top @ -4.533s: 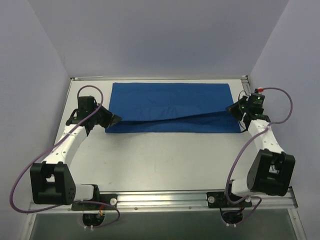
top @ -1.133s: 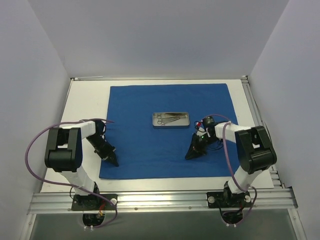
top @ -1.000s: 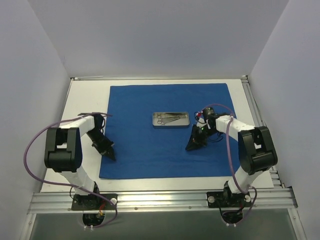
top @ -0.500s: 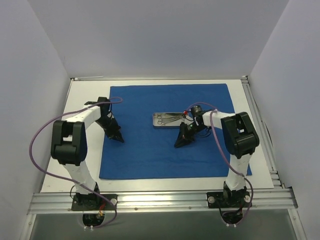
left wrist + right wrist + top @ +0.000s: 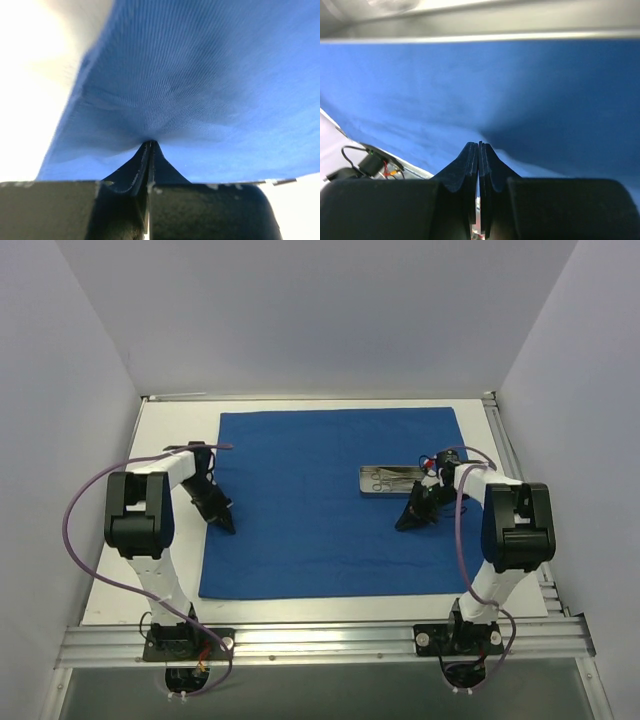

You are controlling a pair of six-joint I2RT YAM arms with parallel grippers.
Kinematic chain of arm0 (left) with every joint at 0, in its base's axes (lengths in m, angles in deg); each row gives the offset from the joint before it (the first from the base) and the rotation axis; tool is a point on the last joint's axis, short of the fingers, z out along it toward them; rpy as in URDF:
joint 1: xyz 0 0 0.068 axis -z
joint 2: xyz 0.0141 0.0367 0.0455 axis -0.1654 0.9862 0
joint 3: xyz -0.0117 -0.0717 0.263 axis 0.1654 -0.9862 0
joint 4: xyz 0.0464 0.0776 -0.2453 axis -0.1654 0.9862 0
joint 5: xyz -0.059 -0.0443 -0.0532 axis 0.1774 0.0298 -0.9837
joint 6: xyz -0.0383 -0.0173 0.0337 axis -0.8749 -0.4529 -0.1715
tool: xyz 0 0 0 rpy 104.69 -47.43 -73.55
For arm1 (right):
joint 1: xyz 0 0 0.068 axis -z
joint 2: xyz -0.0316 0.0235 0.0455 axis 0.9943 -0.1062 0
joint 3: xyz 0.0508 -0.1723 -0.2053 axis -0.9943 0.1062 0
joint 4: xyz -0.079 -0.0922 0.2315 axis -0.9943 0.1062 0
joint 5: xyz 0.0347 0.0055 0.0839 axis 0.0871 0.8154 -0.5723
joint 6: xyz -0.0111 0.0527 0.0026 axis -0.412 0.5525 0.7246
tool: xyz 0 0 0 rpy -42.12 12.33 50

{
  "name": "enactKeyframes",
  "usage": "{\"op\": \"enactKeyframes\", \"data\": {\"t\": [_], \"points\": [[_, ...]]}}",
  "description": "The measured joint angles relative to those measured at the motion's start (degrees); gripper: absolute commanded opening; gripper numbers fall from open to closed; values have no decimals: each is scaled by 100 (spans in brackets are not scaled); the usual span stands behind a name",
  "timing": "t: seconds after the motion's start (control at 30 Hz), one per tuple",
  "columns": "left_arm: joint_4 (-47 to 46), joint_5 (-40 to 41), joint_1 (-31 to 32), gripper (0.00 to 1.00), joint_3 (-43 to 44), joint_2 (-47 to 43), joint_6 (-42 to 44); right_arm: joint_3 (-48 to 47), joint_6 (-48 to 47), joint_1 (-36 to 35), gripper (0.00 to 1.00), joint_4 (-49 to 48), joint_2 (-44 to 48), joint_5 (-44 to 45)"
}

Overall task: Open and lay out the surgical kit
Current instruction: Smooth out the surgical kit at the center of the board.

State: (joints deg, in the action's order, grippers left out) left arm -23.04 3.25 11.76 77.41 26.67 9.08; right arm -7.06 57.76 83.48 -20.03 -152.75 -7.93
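1. The blue cloth (image 5: 320, 530) lay open and flat on the white tabletop (image 5: 170, 430).
2. A shallow metal tray (image 5: 385, 492) stood on the right part of the cloth, with thin silver instruments (image 5: 385, 478) inside; their kind was too small to tell.
3. The left hand (image 5: 228, 525) was closed, its tips touching the cloth close to the left edge, and the cloth puckered a little around them.
4. The right hand (image 5: 404, 524) was closed too and held nothing, its tips on the cloth just near of the tray.
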Motion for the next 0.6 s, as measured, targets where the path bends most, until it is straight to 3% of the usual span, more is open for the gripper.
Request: {"op": "enactKeyframes", "data": {"t": [0.37,0.6], "points": [[184,291,269,2,778,-90,365,-824,-245,-844,9,203,2,-140],[0,-649,1281,2,614,-400,345,-964,-247,-1075,14,326,72,-188]]}}
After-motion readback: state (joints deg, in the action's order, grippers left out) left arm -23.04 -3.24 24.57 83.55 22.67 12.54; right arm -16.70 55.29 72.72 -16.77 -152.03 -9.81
